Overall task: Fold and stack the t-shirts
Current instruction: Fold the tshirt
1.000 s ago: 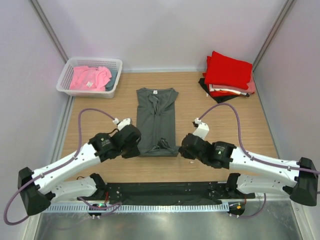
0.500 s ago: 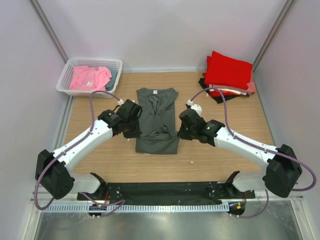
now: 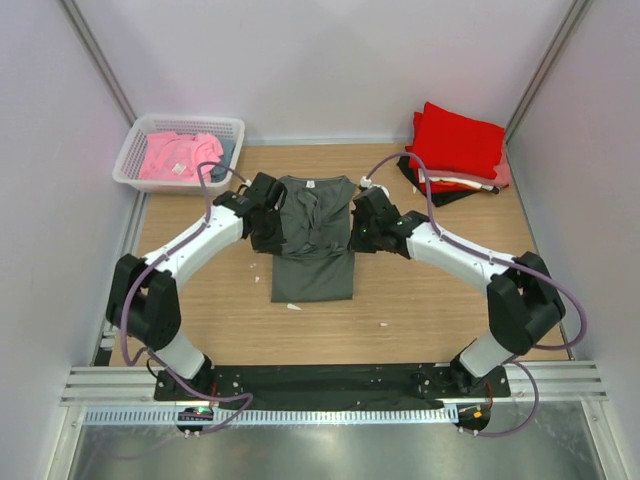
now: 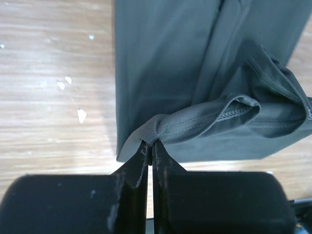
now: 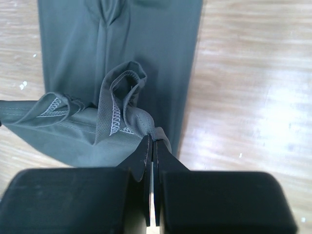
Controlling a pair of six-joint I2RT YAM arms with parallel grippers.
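Lengthwise, the dark grey t-shirt (image 3: 312, 268) lies in the middle of the table (image 3: 430, 300), its long axis running near to far with the collar at the far end. The left gripper (image 3: 270, 225) and right gripper (image 3: 362, 228) flank it about halfway along, equally close, each clamped on a raised hem corner. The collar lies just beyond both claws, so I judge the fold runs farward. The overhead view shows the whole shirt; only the wrist views show the pinched cloth.
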